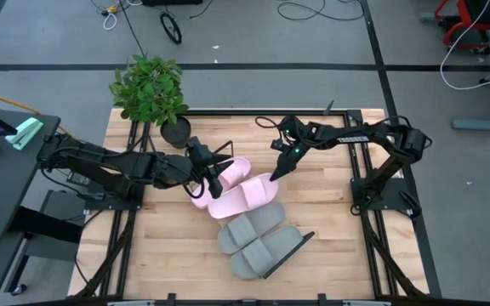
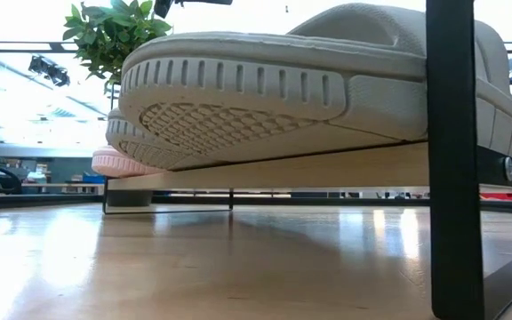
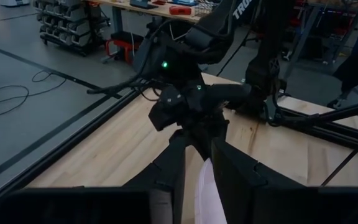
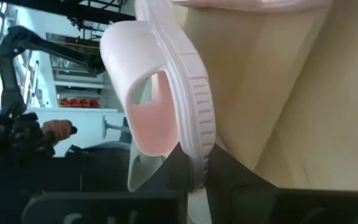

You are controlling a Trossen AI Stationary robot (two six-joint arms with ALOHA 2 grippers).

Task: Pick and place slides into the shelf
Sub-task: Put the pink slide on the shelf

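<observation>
hidden: shelf (image 1: 289, 252) mostly covered by two grey slides (image 1: 253, 228), only its dark edge shows; low view filled by a grey sole | axis: pink slides (image 1: 243, 197) lie diagonal mid-table | left gripper (image 1: 208, 180) hovers part open by one pink slide's edge (image 3: 205, 186); right gripper (image 1: 276, 172) clamps the other's rim (image 4: 194, 118)

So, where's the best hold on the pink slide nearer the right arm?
Its sole rim beside the strap, from the right arm's side: the thin edge fits between fingers, and the right hand pinches there. The left hand hovers part open by the other pink slide.
</observation>
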